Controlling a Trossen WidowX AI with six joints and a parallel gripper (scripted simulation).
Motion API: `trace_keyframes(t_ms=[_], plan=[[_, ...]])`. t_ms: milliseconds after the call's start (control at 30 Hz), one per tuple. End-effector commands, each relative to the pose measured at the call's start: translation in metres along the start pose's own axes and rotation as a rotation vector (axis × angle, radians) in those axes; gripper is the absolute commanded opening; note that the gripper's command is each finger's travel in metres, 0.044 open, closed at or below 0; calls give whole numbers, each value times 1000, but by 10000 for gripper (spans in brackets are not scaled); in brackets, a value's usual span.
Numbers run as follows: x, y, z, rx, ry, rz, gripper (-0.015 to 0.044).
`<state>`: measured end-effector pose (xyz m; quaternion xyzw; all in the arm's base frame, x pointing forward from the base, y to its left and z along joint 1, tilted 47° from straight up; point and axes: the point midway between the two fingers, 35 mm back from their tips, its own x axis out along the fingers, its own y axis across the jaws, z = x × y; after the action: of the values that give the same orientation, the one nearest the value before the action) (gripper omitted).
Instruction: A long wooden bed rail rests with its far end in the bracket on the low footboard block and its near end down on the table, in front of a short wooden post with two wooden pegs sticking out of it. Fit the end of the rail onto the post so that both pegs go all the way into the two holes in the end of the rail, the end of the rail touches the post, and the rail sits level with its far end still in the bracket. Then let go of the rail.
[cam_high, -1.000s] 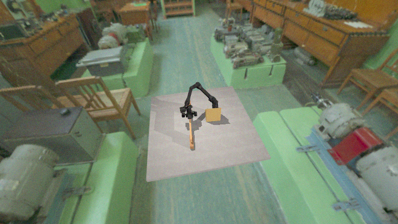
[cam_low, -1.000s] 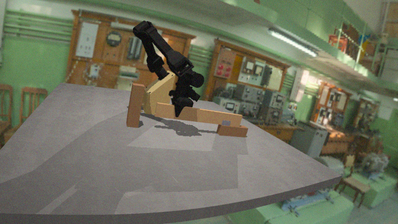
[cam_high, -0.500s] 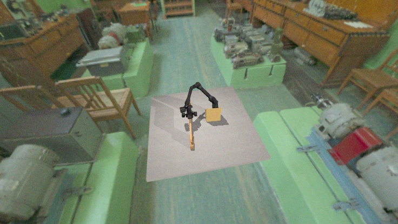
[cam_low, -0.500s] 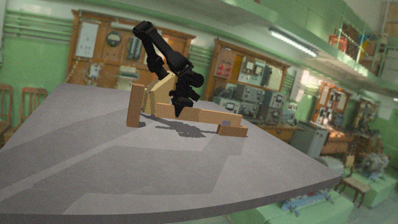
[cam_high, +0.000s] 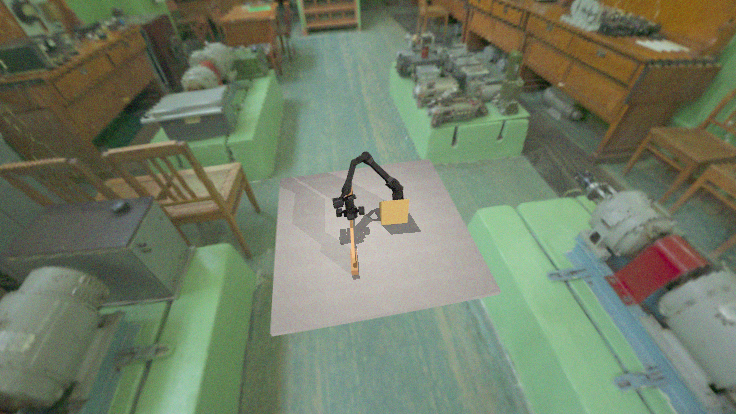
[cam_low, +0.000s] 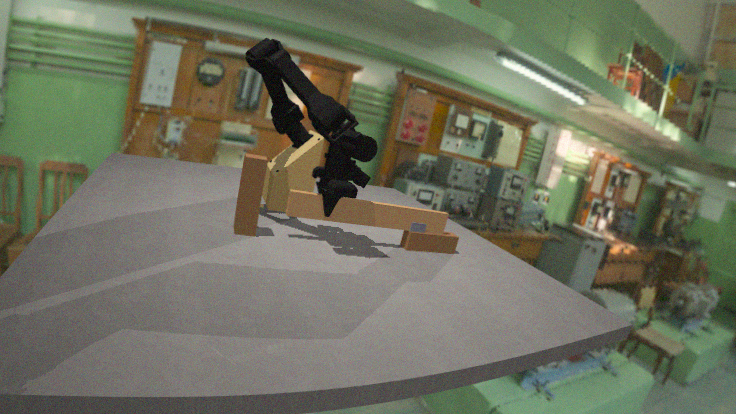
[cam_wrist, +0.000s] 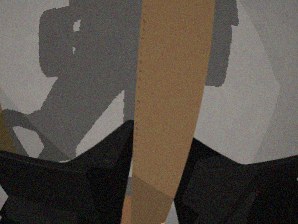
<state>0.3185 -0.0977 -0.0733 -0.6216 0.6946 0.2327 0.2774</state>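
The long wooden rail (cam_high: 353, 237) (cam_low: 391, 212) (cam_wrist: 170, 90) is held up off the table near its post end. In the exterior view it looks close to level. Its far end sits at the bracket (cam_low: 418, 227) on the low footboard block (cam_low: 429, 242) (cam_high: 355, 272). The upright wooden post (cam_low: 250, 195) stands apart from the rail's near end, with a gap between them. The pegs and the rail's holes cannot be made out. My gripper (cam_low: 328, 212) (cam_wrist: 148, 127) is shut on the rail, one finger on each side, nearer the post end; in the top view it hides that end.
A yellowish panel (cam_high: 394, 212) (cam_low: 295, 177) stands by the arm's base, behind the rail and post in the exterior view. The grey table top (cam_high: 411, 267) (cam_low: 257, 308) carries everything, with the arm's shadow beside the rail.
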Motion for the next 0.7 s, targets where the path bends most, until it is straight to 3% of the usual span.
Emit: trace_keyframes(t_ms=[0,667], plan=[[-3,0,2,-3,-5,-4,0],[-1,0,-2,-3,-5,-4,0]])
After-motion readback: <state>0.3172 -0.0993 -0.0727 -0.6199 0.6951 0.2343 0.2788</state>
